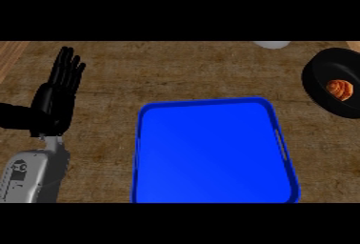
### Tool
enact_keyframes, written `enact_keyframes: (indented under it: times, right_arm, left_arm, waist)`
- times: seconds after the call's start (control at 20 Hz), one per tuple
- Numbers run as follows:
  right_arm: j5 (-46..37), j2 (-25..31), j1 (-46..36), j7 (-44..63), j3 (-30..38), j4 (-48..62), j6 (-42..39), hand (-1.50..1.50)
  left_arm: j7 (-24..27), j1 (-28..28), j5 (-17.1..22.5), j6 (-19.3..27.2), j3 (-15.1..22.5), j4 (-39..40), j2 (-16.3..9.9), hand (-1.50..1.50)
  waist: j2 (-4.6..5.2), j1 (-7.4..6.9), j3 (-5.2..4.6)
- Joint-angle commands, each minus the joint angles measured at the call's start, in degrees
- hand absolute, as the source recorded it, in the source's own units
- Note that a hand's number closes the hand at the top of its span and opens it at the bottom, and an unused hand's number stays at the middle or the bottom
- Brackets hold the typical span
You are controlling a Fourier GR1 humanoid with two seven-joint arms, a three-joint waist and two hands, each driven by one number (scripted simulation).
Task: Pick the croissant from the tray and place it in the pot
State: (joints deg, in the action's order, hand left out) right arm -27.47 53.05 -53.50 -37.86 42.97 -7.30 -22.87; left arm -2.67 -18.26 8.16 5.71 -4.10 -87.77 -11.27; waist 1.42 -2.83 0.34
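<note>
The pot (336,83) runs off the right edge, its far side unseen; the croissant (340,89) inside shows only in part; a pale object (271,44) at the top edge is cut off, unidentifiable; the tray (211,107) loses its near rim below.

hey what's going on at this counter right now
Nothing is being handled at this moment. The golden-brown croissant already lies inside the round black pot at the counter's far right. The blue rectangular tray in the middle has nothing on it. The robot's left hand rests open at the left, fingers up. The right hand is out of view.
</note>
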Motion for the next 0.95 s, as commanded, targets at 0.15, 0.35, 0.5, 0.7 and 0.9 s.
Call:
enact_keyframes:
  times: [0.15,0.35,0.5,0.7,0.9]
  right_arm:
    - [4.7,4.9,2.1,0.8,4.6,0.8,-5.1,-1.5]
    - [5.7,7.5,5.2,0.1,5.7,0.4,-6.0,-1.5]
    - [6.5,8.4,7.1,-0.4,6.5,0.4,-7.6,-1.5]
    - [7.4,9.0,8.9,-1.0,7.2,-0.1,-8.4,-1.5]
    - [7.5,10.6,9.9,0.1,7.3,-0.6,-8.7,-1.5]
  left_arm:
    - [0.6,-0.1,-0.2,-0.1,0.1,1.0,0.4,0.0]
    - [-0.8,0.1,-0.4,0.2,1.0,-1.1,0.8,0.0]
    - [-0.3,0.2,0.7,-0.6,-0.2,-0.6,0.2,0.0]
    - [0.8,-0.3,-0.5,0.7,0.1,0.0,1.0,0.0]
    - [0.6,-0.6,0.5,-0.3,-0.1,0.3,0.9,0.0]
  waist:
    - [0.53,-0.41,0.16]
    - [0.61,-0.7,0.37]
    - [0.73,-0.45,0.42]
    - [0.81,-0.12,0.46]
    - [1.11,-0.53,0.57]
